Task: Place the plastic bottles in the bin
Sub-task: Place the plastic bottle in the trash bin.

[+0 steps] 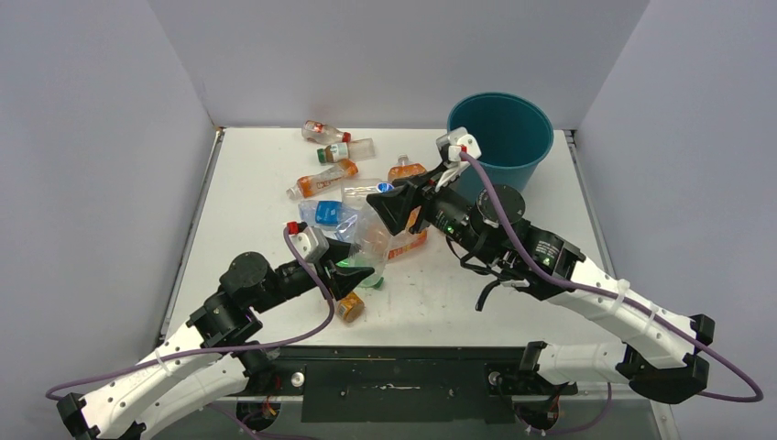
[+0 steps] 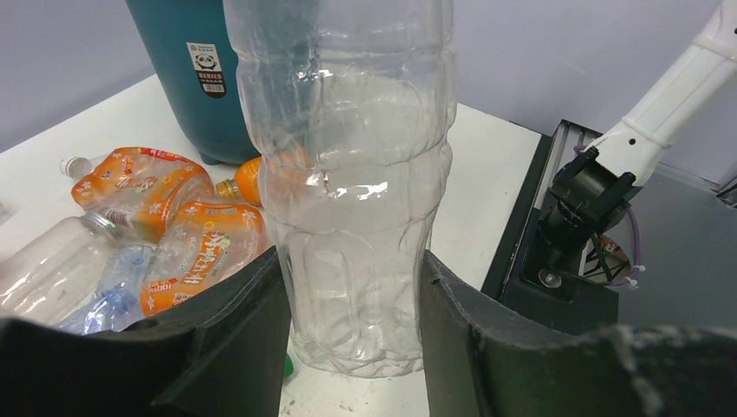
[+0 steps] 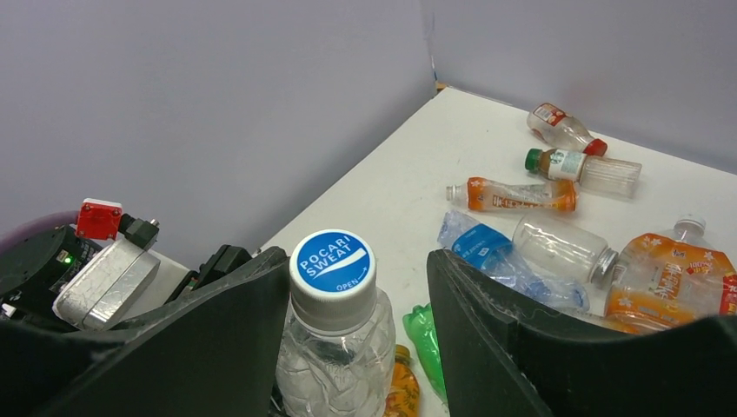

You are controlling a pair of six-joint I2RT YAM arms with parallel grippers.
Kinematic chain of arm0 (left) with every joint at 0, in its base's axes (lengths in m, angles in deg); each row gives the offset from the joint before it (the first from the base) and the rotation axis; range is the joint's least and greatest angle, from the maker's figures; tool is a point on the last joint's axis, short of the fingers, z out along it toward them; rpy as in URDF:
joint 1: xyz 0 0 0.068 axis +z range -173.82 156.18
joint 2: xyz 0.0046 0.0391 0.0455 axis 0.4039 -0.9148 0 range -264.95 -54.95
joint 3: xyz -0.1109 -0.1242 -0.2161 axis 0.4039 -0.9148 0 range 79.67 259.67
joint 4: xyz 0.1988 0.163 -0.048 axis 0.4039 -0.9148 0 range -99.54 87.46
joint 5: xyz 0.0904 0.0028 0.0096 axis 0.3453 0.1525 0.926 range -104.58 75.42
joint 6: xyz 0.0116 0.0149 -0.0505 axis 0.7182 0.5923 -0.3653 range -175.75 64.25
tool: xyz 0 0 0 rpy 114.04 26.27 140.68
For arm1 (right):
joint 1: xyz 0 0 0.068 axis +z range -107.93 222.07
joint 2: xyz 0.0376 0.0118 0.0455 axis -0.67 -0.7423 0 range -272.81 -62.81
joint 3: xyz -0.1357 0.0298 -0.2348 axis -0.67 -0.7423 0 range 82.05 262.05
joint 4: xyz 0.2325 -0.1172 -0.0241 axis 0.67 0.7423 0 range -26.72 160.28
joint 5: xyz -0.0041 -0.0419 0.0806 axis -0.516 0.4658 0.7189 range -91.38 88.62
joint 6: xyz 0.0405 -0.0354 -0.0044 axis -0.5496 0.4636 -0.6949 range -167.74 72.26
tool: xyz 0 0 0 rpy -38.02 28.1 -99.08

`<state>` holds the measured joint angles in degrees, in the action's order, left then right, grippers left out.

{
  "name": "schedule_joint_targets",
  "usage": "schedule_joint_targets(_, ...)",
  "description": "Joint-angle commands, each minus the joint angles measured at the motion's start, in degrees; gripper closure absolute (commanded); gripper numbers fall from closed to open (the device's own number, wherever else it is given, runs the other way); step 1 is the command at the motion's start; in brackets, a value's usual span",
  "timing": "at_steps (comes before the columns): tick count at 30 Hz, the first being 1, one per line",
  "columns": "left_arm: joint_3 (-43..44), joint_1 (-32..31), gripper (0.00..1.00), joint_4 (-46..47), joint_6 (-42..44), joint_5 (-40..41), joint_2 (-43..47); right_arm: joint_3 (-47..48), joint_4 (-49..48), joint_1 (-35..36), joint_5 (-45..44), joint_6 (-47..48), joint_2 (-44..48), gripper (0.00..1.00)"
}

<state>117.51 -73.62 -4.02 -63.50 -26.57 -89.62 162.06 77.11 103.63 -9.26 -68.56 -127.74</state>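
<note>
A tall clear bottle [image 2: 348, 174] stands upright between my left gripper's [image 2: 352, 261] jaws, which press both sides of its base. From above, that bottle [image 1: 371, 240] reaches from my left gripper [image 1: 353, 275] up to my right gripper [image 1: 389, 203]. Its blue-topped white cap [image 3: 333, 269] sits between the right gripper's [image 3: 356, 261] jaws: the left jaw touches it, the right jaw stands apart. Several more plastic bottles [image 1: 321, 181] lie scattered behind and beside the two grippers, orange-labelled ones [image 2: 204, 248] among them. The teal bin [image 1: 499, 137] stands at the back right.
A crushed green bottle [image 3: 426, 334] and a small orange one [image 1: 350, 307] lie on the table under the grippers. Grey walls close the back and sides. A black rail [image 1: 394, 367] runs along the near table edge. Purple cables [image 1: 513, 229] trail from both wrists.
</note>
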Motion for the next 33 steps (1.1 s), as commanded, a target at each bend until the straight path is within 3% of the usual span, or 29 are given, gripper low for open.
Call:
schedule_joint_targets(1,0.41,0.11,1.0,3.44,0.45,-0.74,0.4,0.36,-1.23,-0.22,0.32,-1.02,-0.32,0.43)
schedule_joint_targets(7,0.39,0.18,1.0,3.54,0.37,-0.78,0.65,0.3,-1.15,-0.4,0.95,-1.32,-0.58,0.61)
schedule_joint_targets(9,0.46,0.12,0.96,3.44,0.29,-0.48,0.66,0.05,-1.46,-0.45,1.56,-1.32,-0.44,0.74)
schedule_joint_targets(10,0.41,0.15,0.9,3.49,0.2,-0.26,0.71,-0.06,-1.48,-0.52,1.62,-1.44,-0.26,0.87)
schedule_joint_targets(11,0.39,0.19,0.82,3.5,0.11,0.0,0.79,-0.11,-1.33,-0.63,1.37,-1.61,-0.21,0.94)
schedule_joint_targets(13,0.18,0.1,0.54,3.64,-0.07,0.8,1.21,-0.04,-1.21,-0.73,1.12,-1.46,0.25,0.95)
schedule_joint_targets(15,-0.07,0.15,0.37,3.75,-0.3,1.83,1.82,0.32,-0.66,-0.74,0.45,-1.07,0.62,0.95)
schedule_joint_targets(16,-0.18,0.14,0.13,3.82,-0.41,2.27,2.15,0.65,-0.25,-0.74,0.01,-0.71,0.88,0.95)
schedule_joint_targets(17,-0.3,0.14,0.02,3.83,-0.49,2.7,2.41,1.32,0.64,-0.78,-0.64,-0.09,1.01,0.95)
schedule_joint_targets(22,-0.65,0.17,0.04,3.97,-0.55,5.09,4.2,7.7,8.04,-0.74,-7.4,4.85,0.93,0.95)
schedule_joint_targets(26,-1.33,0.17,0.04,4.6,-0.44,9.46,6.5,12.44,10.61,-0.66,-17.97,10.77,0.95,0.95)
schedule_joint_targets(33,-3.8,0.23,0.04,6.57,0.36,16.43,10.86,10.85,-1.87,-0.65,-29.89,21.83,3.14,0.95)
